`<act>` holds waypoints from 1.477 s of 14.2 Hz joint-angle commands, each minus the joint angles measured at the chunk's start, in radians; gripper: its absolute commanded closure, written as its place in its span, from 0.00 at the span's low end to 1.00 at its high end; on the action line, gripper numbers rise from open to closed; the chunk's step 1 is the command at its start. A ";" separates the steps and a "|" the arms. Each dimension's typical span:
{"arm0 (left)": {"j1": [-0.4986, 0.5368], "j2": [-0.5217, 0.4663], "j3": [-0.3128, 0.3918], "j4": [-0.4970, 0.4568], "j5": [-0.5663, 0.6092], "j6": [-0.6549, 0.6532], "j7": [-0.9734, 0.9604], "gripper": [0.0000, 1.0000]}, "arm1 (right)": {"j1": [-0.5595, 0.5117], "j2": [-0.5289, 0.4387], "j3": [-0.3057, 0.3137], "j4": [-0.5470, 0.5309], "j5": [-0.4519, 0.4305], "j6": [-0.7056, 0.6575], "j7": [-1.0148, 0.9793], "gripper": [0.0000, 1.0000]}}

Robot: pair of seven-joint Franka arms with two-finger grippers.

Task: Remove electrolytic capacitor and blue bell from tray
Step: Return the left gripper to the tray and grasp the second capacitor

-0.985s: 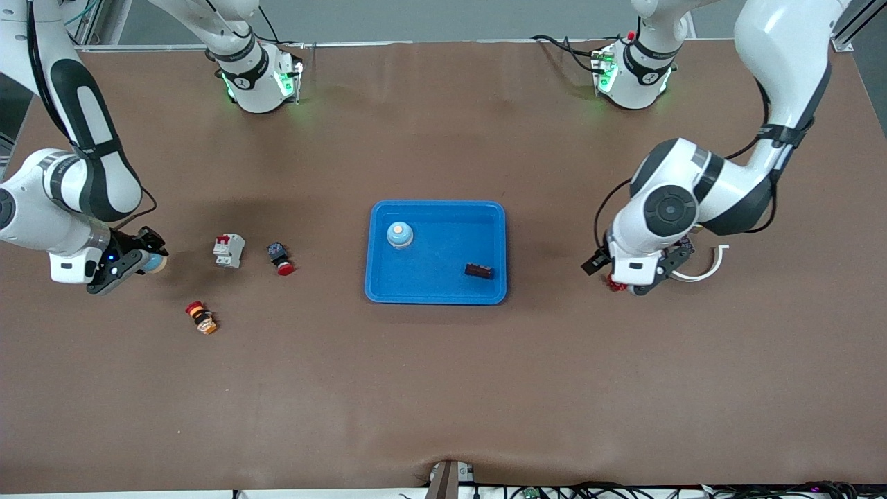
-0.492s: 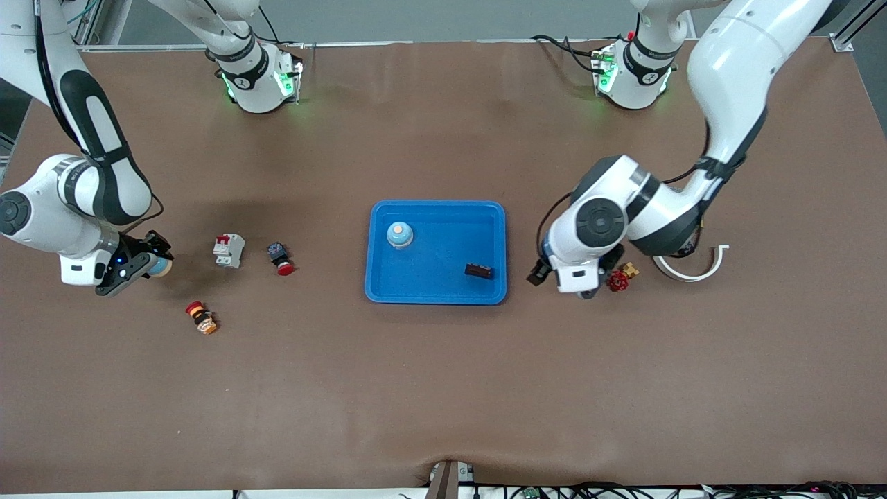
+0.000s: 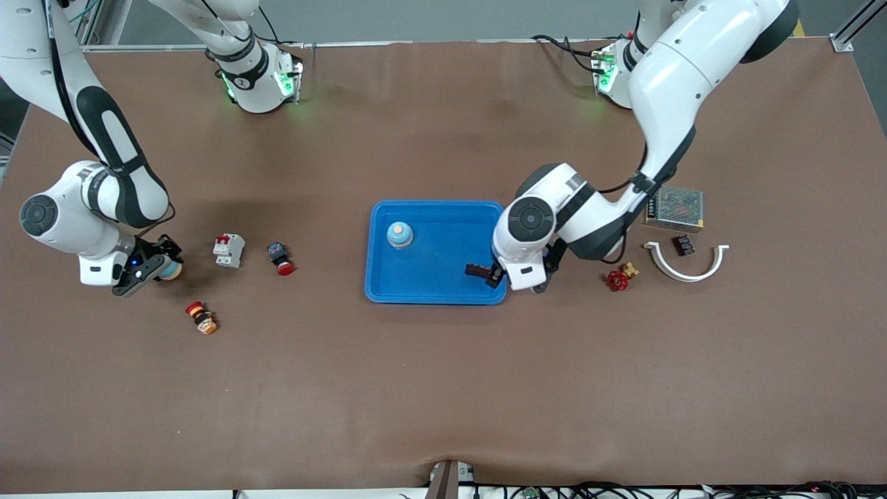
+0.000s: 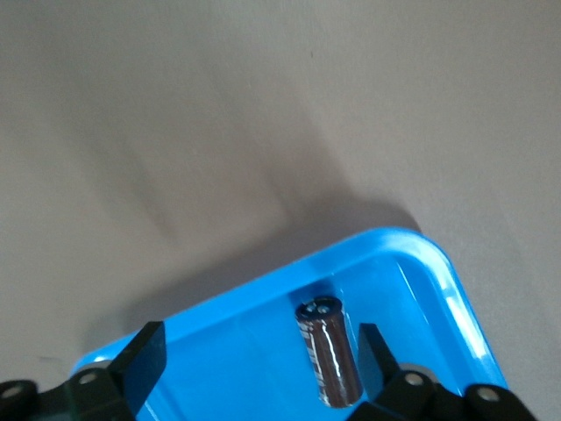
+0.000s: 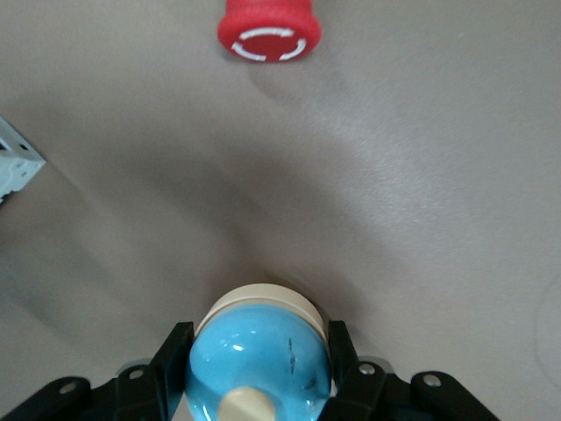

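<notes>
A blue tray (image 3: 436, 208) lies mid-table. In it, a dark capacitor (image 3: 478, 270) lies on its side near the corner at the left arm's end, and a blue bell with a cream button (image 3: 400, 235) stands apart from it. My left gripper (image 3: 496, 274) is over that corner. In the left wrist view it (image 4: 260, 351) is open, with the capacitor (image 4: 329, 355) below its fingers, nearer to one finger. My right gripper (image 3: 154, 267) is shut on a second blue bell (image 3: 170, 269) low over the table at the right arm's end. The bell (image 5: 259, 364) fills the jaws (image 5: 257, 351).
A white and red breaker (image 3: 229, 249), a red push button (image 3: 280, 260) and a red, black and yellow button (image 3: 201, 317) lie between the held bell and the tray. A red valve handle (image 3: 619, 278), a white curved piece (image 3: 686, 267), a small black part (image 3: 684, 244) and a mesh box (image 3: 674, 208) lie at the left arm's end.
My left arm has swung from over the red valve handle to the tray's corner, and its open gripper is now above the capacitor. My right gripper has moved down with the bell.
</notes>
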 commanded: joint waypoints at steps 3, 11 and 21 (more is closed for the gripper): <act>-0.109 0.062 0.081 0.075 -0.007 0.064 -0.089 0.24 | -0.027 -0.001 0.022 -0.014 0.022 0.016 -0.028 0.58; -0.155 0.088 0.122 0.075 -0.007 0.142 -0.133 0.40 | -0.021 -0.004 0.022 -0.002 0.055 0.000 -0.021 0.00; -0.146 0.089 0.124 0.080 -0.001 0.150 -0.118 1.00 | 0.104 -0.050 0.022 0.430 0.045 -0.585 0.305 0.00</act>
